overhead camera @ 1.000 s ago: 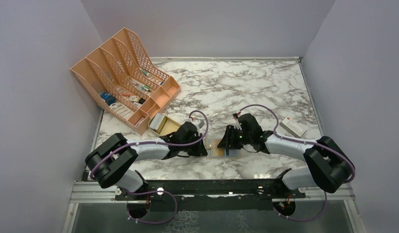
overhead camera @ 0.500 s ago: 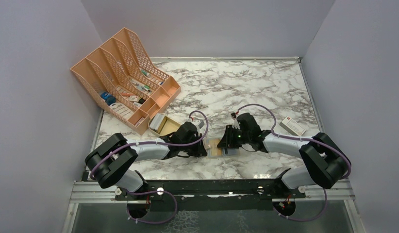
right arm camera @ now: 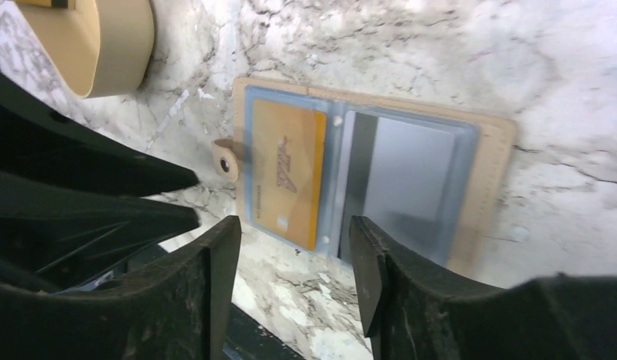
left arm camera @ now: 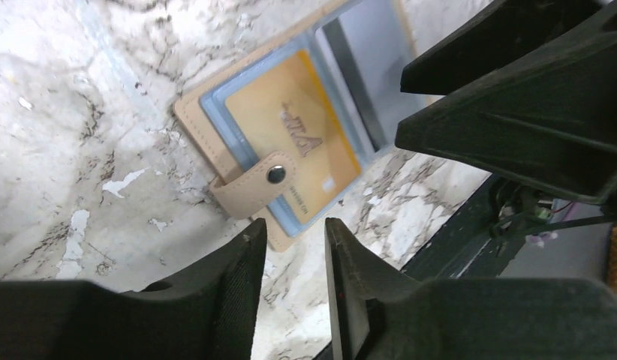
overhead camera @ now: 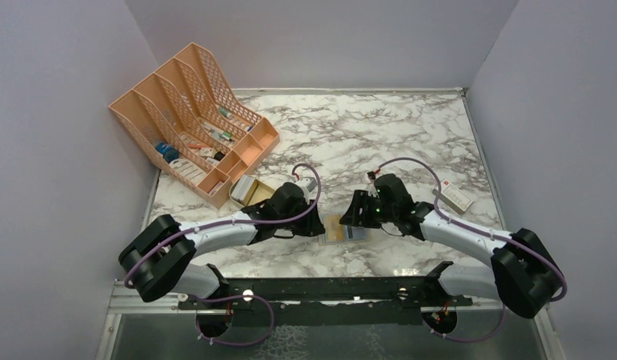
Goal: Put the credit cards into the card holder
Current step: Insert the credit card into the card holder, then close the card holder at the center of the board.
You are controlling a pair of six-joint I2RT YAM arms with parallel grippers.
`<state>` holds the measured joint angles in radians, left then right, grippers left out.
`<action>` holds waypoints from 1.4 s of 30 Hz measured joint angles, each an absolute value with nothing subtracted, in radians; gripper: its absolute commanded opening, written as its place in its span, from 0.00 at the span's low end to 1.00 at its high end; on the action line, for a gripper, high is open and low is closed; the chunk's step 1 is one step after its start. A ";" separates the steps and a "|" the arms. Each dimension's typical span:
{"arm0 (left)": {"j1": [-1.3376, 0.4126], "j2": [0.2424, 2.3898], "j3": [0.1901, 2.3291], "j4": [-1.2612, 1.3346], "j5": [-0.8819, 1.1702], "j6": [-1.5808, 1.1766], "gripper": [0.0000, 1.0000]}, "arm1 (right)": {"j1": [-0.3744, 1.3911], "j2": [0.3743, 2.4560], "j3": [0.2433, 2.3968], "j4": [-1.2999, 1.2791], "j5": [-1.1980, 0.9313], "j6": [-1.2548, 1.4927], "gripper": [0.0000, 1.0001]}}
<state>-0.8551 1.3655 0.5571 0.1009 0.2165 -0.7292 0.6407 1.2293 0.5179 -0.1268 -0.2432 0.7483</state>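
two pairs of jaws stand apart with nothing between them: the left gripper [left arm camera: 294, 225] hangs low over the marble with a narrow gap, and the right gripper [right arm camera: 294, 225] is spread wider. each looks down on the card holder [right arm camera: 499, 161], and neither appears to touch it. the holder lies opened flat in the lower middle of the overhead view, between the two grippers, tan cover down and clear bluish sleeves up. a gold card [right arm camera: 284, 172] sits in the sleeve on the side of the snap strap [right arm camera: 225, 161], and a grey card [right arm camera: 407, 180] appears to sit in the other sleeve. no loose card shows on the table [overhead camera: 410, 135], so the task looks done or nearly so. the cards are probably light, stiff and slick, and give no purchase lying flat, so a trailing short edge is the place to pinch. the holder looks soft and light and would likely slide on the polished marble, so i would pin it by its bare tan margin. a beige dish [right arm camera: 103, 37] sits in the upper left of the right wrist view. in the overhead view a white box [overhead camera: 452, 196] lies at the right and an orange rack [overhead camera: 193, 120] at the upper left.
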 measured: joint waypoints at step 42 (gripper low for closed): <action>-0.892 1.532 0.747 -0.090 0.023 -0.578 0.37 | 0.619 1.144 0.420 -0.137 -0.097 0.824 0.85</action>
<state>-0.8925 1.5322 0.7471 -0.0902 0.0231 -0.5781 0.6193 1.1442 0.4202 -0.1368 -0.0971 0.8238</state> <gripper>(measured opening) 0.407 0.852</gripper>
